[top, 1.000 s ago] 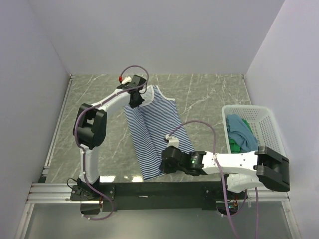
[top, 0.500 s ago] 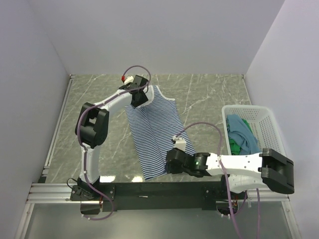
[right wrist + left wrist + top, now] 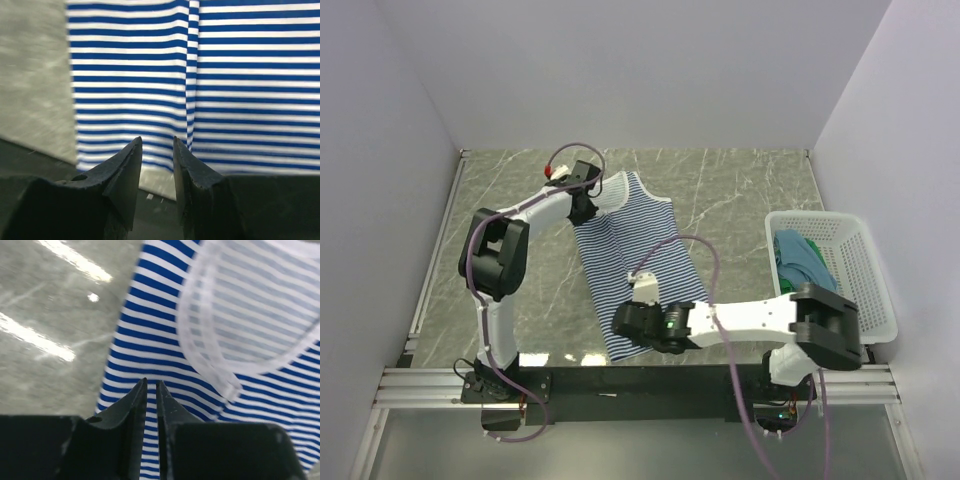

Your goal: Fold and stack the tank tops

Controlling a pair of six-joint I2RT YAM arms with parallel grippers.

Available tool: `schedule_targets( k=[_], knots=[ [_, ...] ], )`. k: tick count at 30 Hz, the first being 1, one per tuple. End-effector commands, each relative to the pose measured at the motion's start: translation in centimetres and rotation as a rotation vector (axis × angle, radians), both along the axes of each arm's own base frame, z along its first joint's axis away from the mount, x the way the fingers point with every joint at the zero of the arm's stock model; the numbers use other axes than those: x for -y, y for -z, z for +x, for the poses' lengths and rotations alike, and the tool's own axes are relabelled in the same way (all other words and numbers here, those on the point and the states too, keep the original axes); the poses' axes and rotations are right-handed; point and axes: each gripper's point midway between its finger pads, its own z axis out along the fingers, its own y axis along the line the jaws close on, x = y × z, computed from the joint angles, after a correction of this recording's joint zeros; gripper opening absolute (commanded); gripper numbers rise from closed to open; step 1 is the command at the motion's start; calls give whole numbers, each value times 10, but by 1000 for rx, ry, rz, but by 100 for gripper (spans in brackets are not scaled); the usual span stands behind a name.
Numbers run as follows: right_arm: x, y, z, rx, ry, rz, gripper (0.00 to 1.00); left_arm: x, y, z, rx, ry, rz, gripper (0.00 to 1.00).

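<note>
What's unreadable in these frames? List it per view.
- Top view: near hem of the striped top, partly covered by the right gripper.
- Top view: green top in the basket, mostly under the teal top.
- Left wrist: whether the left gripper pinches cloth; jaws nearly together.
- Both wrist views: basket out of frame.

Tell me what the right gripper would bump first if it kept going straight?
Most likely the striped tank top: the right gripper points at the cloth near its hem, jaws open, nothing between. How high above the cloth it hangs is unclear.
</note>
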Motion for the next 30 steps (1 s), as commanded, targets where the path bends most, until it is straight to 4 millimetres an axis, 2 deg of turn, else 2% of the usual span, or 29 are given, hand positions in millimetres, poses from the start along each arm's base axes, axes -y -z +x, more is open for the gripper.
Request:
schedule_targets(
  k=[1, 8, 11, 13, 15, 16, 17, 18, 19, 20, 22, 23, 24, 25, 26, 27, 28, 29, 30],
  knots=[
    [-2, 13, 6, 35, -39, -101, 38, -15, -2, 3, 12, -45, -5, 18],
    [-48, 44, -24, -73, -178, -75, 38, -40, 23, 4, -41, -60, 16, 16],
    [-74, 48, -40, -128, -226, -30, 38, -47, 32, 11, -69, -35, 32, 15],
    [-96, 41, -48, -169, -249, 29, 38, -50, 32, 20, -72, -18, 45, 14],
    [-118, 38, -52, -197, -265, 86, 38, -58, 21, 38, -50, 4, 41, 14],
    [-138, 25, -55, -211, -284, 141, 38, -60, 24, 43, -57, 16, 37, 15],
    [-150, 23, -55, -213, -293, 167, 38, -62, 18, 54, -34, 62, 36, 15],
    [-159, 18, -53, -208, -299, 184, 38, -60, 6, 68, -4, 87, 23, 18],
    [-176, 2, -46, -178, -295, 226, 38, -61, -3, 76, 12, 94, 30, 22],
    [-182, -2, -41, -157, -300, 231, 39, -58, -24, 93, 72, 138, 36, 26],
    [-187, -18, -28, -108, -277, 255, 41, -51, -45, 103, 119, 187, 24, 38],
    [-189, -39, -19, -76, -269, 301, 42, -51, -65, 111, 161, 192, 25, 43],
    [-185, -47, -13, -52, -254, 319, 43, -48, -91, 117, 226, 209, 13, 50],
    [-173, -47, -8, -35, -234, 309, 44, -44, -106, 118, 259, 230, 1, 53],
    [-164, -73, 2, 15, -206, 353, 46, -43, -126, 121, 302, 231, -4, 56],
    [-151, -80, 17, 35, -164, 359, 46, -41, -153, 120, 354, 235, -17, 57],
    [-127, -89, 23, 46, -132, 363, 47, -37, -167, 117, 381, 250, -39, 58],
    [-113, -93, 32, 43, -95, 372, 47, -34, -177, 113, 398, 245, -59, 59],
    [-90, -95, 62, 52, -12, 376, 47, -32, -199, 106, 439, 246, -79, 59]
  ],
)
